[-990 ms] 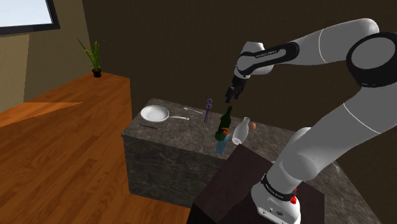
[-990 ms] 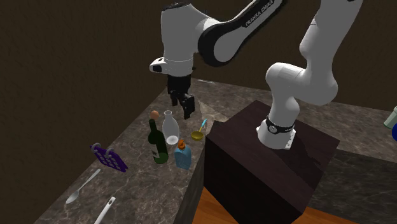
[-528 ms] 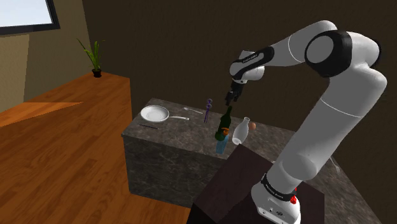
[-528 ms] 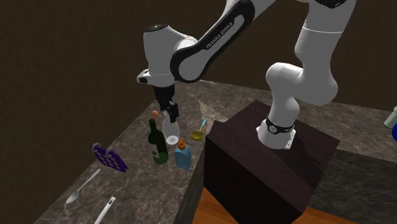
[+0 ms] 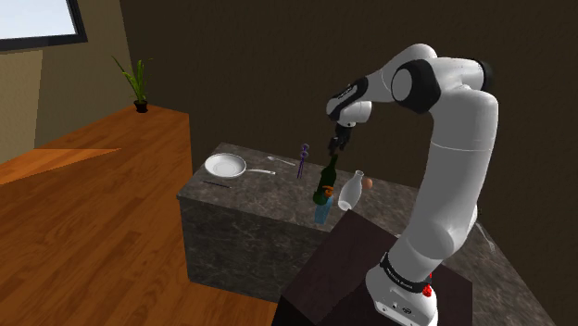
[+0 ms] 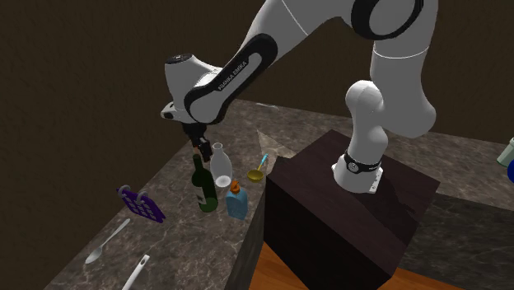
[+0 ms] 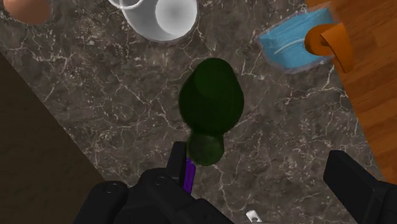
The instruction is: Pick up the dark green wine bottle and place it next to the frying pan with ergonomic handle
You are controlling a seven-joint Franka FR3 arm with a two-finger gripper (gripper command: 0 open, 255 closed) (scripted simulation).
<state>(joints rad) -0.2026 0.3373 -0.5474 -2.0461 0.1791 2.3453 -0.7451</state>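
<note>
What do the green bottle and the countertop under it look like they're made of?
Green bottle: likely glass, dark and smooth, though the render leaves it open. Countertop: looks like dark grey marble or similar stone, judging by its pale veins.

Dark green bottle (image 5: 327, 181) upright; white pan (image 5: 225, 167) well apart.

Wine bottle (image 5: 327, 181) on counter (image 5: 264, 188), carafe (image 5: 349, 191) beside, pan (image 5: 225, 167) well apart

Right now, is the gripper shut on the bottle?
No, the gripper has its fingers wide apart, and the bottle stands near one finger, not clasped between them.
</note>
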